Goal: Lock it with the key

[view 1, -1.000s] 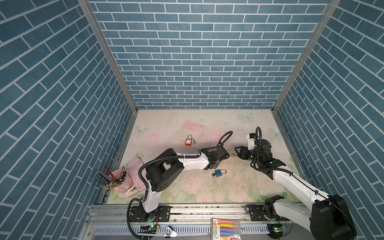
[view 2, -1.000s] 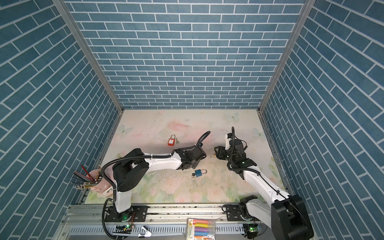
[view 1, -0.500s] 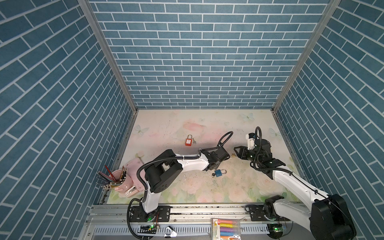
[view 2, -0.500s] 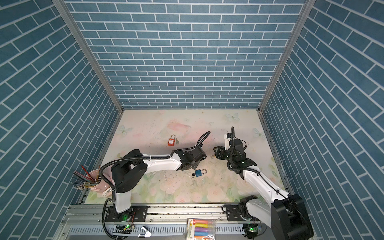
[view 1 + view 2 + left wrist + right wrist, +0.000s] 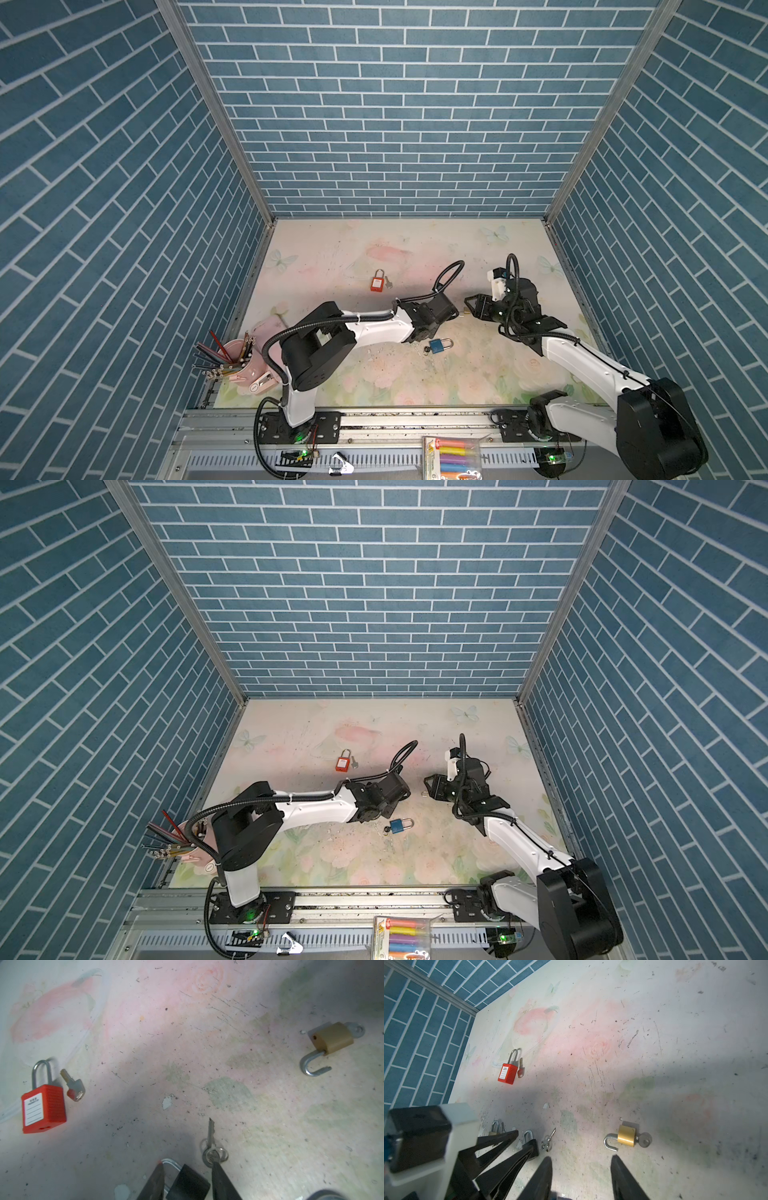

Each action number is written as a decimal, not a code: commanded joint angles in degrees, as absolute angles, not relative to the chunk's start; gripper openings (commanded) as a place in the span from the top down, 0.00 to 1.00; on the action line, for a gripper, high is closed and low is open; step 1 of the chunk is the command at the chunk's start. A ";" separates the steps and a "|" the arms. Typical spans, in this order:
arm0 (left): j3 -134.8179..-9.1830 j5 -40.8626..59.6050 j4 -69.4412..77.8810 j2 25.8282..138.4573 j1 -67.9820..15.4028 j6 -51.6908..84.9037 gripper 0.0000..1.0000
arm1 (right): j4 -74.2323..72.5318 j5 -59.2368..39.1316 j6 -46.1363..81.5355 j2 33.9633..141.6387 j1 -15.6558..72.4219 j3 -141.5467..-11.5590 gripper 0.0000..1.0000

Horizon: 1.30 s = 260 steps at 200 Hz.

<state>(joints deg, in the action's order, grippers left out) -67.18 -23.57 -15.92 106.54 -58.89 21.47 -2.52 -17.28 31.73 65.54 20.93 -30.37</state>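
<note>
With the far wall as twelve o'clock in both top views, a pack of coloured markers [image 5: 451,459] sits nearest, on the front rail at six o'clock. A pink cup of pencils [image 5: 237,359] occupies the eight o'clock corner of the worktop [image 5: 374,386], its pencils fanning toward nine. Farther in, a blue padlock [image 5: 436,345] lies flat just at six o'clock of the left wrist. The left fingers [image 5: 217,1171] point toward three o'clock and are spread apart, released, clamping nothing. The black padlock [image 5: 188,1185] lies on the worktop between them, its shackle toward their tips. The ringed key [image 5: 211,1152] rests with its bow just off one fingertip and its blade pointing on ahead. Beyond it, at three o'clock of the left fingers, is the brass padlock [image 5: 626,1135]. Its shackle is swung open and a plain key [image 5: 643,1140] is seated in its base. The right fingers [image 5: 548,1166] point toward nine o'clock, also spread and holding nothing, with the brass padlock just off their tips. Farthest back, at about ten o'clock of the left fingers and well apart, a red padlock [image 5: 43,1108] lies shut with a silver-headed key [image 5: 73,1087] just beside it.
</note>
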 commanded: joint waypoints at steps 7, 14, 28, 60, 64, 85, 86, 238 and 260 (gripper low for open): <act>-65.93 -27.10 -12.89 100.01 -58.33 20.84 0.50 | -1.09 -19.43 32.87 67.10 21.24 -31.89 0.53; -65.23 -27.36 -11.55 98.28 -58.02 20.52 0.46 | -0.49 -20.21 32.08 67.49 21.38 -32.11 0.53; -63.53 -27.35 -9.19 94.64 -56.77 20.33 0.34 | 1.40 -23.25 28.72 68.89 22.23 -33.13 0.52; -57.54 -22.97 -4.88 85.67 -50.75 20.65 0.17 | 10.62 -22.14 16.35 71.13 29.95 -37.13 0.50; -56.74 -22.33 -4.41 84.51 -49.62 21.03 0.14 | 11.30 -21.17 15.57 71.41 31.12 -37.47 0.50; -50.69 -17.13 -0.79 77.87 -43.35 24.11 0.13 | 12.70 -20.58 14.17 73.30 35.31 -39.49 0.47; -50.40 -16.87 -0.57 77.56 -42.99 24.27 0.13 | 12.81 -20.31 14.16 73.47 35.45 -39.61 0.47; -47.21 -4.68 -9.24 75.24 -59.52 -17.91 0.13 | 26.15 -13.07 41.22 65.41 29.69 -40.52 0.46; -47.61 -0.74 -9.37 80.30 -60.64 -18.28 0.13 | 24.66 -14.59 41.10 62.03 26.56 -36.09 0.46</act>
<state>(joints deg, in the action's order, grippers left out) -46.48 -4.43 -5.04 76.47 -59.66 -12.12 24.62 -11.55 38.68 64.79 29.08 -40.07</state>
